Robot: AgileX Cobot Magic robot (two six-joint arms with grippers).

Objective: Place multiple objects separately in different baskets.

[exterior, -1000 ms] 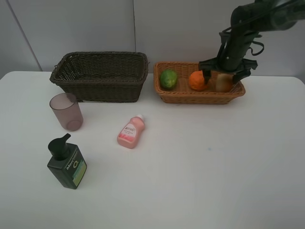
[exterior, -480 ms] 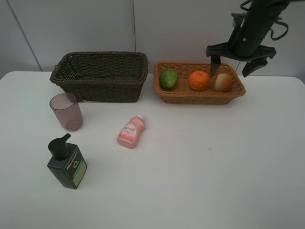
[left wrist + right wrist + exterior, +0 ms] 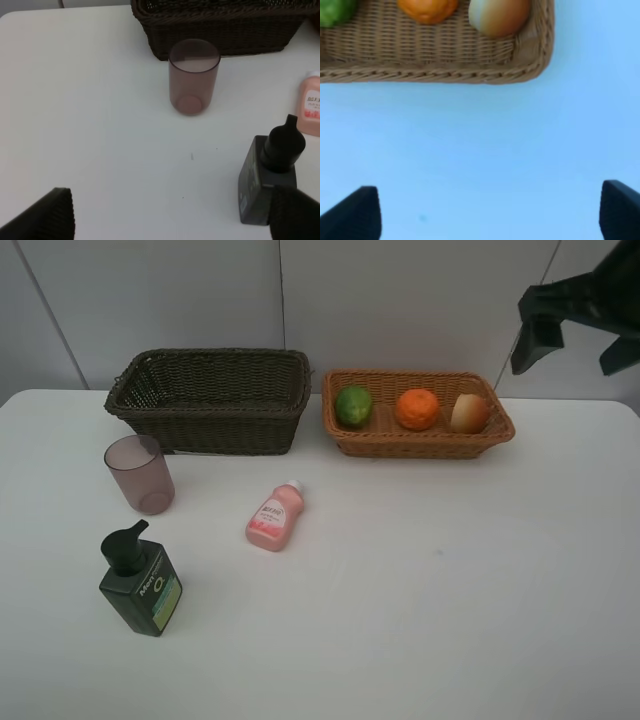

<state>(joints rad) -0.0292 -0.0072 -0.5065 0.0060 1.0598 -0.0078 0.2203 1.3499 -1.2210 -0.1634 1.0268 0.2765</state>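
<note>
White table [image 3: 400,590], grey wall. Light wicker basket [image 3: 420,446], 1 o'clock: lime [image 3: 353,405], orange [image 3: 417,408], peach [image 3: 468,413], grouped as fruit. Dark wicker basket [image 3: 210,426], 11 o'clock: empty, presumably for the mauve cup [image 3: 139,473], pink bottle [image 3: 274,518], pump bottle [image 3: 140,582] at 8–9 o'clock. Left gripper [image 3: 170,220], right gripper [image 3: 572,350]: fingers spread, nothing held.

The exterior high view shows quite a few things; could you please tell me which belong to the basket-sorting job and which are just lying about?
Part of the job: green lime, orange, peach-like fruit, light wicker basket, dark wicker basket, pink bottle, dark green pump bottle, mauve cup.
Not part of it: white table, grey wall.
</note>
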